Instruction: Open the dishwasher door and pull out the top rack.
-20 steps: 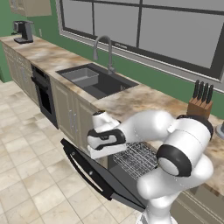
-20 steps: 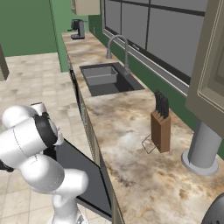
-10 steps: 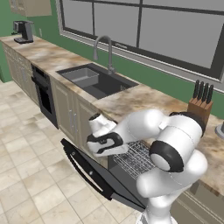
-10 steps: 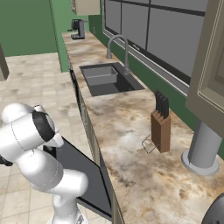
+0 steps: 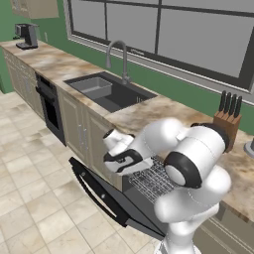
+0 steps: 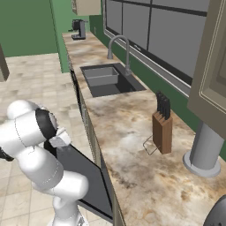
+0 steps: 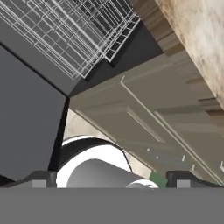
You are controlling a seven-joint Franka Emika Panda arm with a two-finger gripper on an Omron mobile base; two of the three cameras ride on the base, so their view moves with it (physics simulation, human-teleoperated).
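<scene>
The dishwasher door [image 5: 106, 196] hangs open, lowered almost flat, with its black bar handle [image 5: 94, 191] along the outer edge. In the right base view the door [image 6: 86, 174] shows as a dark panel below the counter edge. The top rack [image 5: 154, 179], a silvery wire grid, sits inside the opening under the counter. My gripper [image 5: 131, 164] hovers over the door just in front of the rack. In the hand view the fingertips [image 7: 43, 178] stand far apart, so the gripper [image 7: 111, 179] is open and empty, with the rack [image 7: 74, 33] and door [image 7: 26, 109] beyond.
Beige cabinet fronts [image 7: 144, 109] flank the dishwasher on the left. A black oven [image 5: 49, 106] stands further left, and the sink [image 5: 106, 92] and faucet are on the counter. A knife block [image 6: 162, 126] sits on the marbled counter [image 6: 132, 150]. Tiled floor lies open to the left.
My elbow has swung a little to the left and the hand has shifted slightly over the door. The jaws stay open; door and rack have not moved.
</scene>
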